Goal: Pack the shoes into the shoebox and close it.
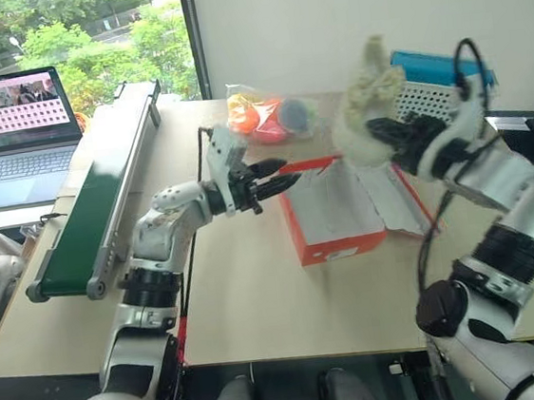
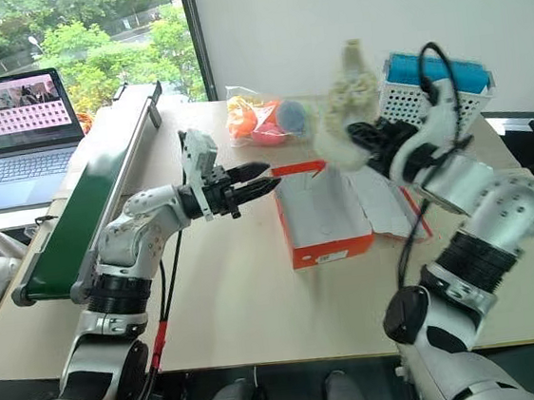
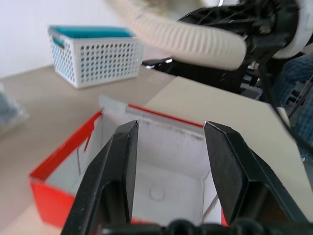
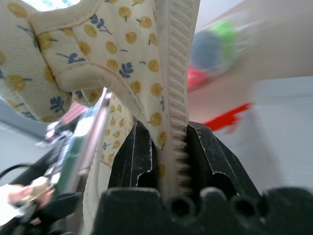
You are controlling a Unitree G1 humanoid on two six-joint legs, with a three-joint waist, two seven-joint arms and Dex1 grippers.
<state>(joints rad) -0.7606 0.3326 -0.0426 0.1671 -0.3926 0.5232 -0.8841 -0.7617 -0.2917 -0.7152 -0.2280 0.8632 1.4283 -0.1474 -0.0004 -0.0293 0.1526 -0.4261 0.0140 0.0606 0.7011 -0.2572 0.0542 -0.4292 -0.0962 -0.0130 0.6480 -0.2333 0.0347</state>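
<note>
The right hand (image 4: 168, 161) pinches a cream sneaker (image 1: 364, 104) aloft; below it the shoebox (image 1: 331, 214) sits open. The left hand (image 1: 279, 180) (fingers parted, empty) hovers beside it. Next: lower the shoe in.

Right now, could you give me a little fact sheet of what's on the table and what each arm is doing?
Shoebox: orange-red shoebox open on the table, white inside, no shoe seen in it
Shoe: cream shoe held up in the air beside the shoebox
Right gripper: fingers clamped on the shoe's side wall and sole edge
Left gripper: fingers apart, holding nothing, at the shoebox's rim
Behind the shoebox: clear bag of colourful items, white basket with blue top
Left side: conveyor belt, laptop
</note>
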